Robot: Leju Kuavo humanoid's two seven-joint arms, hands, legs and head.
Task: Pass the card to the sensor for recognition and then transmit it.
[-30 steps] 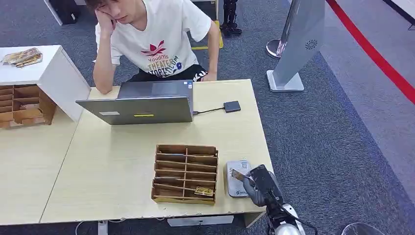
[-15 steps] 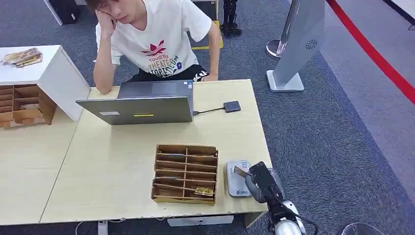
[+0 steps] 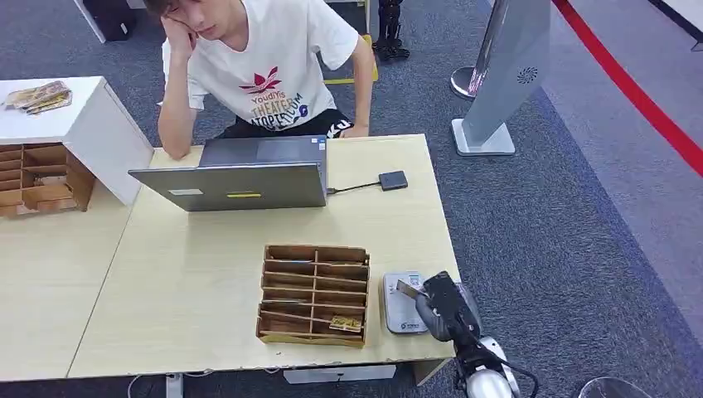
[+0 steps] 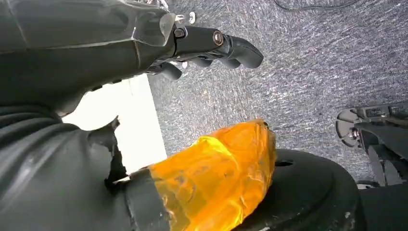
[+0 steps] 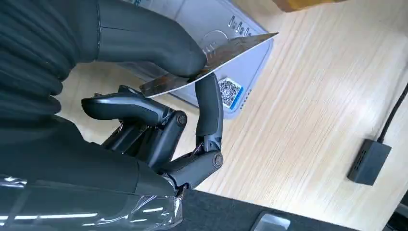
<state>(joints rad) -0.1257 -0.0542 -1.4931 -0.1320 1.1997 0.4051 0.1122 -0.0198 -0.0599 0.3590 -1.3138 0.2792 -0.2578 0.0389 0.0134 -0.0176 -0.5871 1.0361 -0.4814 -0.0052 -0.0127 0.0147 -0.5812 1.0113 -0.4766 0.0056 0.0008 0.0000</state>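
In the head view, the right hand (image 3: pixel 442 307) reaches in at the table's (image 3: pixel 191 274) near right corner and pinches the card (image 3: pixel 405 288) by one end. The card's free end sticks out toward the sensor (image 3: pixel 399 303), a grey pad lying flat on the table near the front edge, just right of the wooden organizer (image 3: pixel 313 293). The card hovers over the sensor's right part, so the sensor lies directly under and slightly left of the hand. A person sits at the far edge behind a laptop (image 3: pixel 240 176).

In the left wrist view, the left hand (image 4: pixel 202 48) hangs over the grey carpet with loosely curled fingers and nothing in it. It is well away from the table, so the right arm is plainly the nearer one.

In the right wrist view, the card (image 5: pixel 211 62) is clamped between the thumb (image 5: pixel 144 43) and one finger (image 5: pixel 208 108) of the right hand (image 5: pixel 159 96), the other fingers curled beneath. Its long axis runs out from the hand across the sensor (image 5: pixel 231 72), tilted, the free end raised, apart from the sensor's face. Whatever comes next, probably lowering and flattening the card onto the sensor, turns on that gap.
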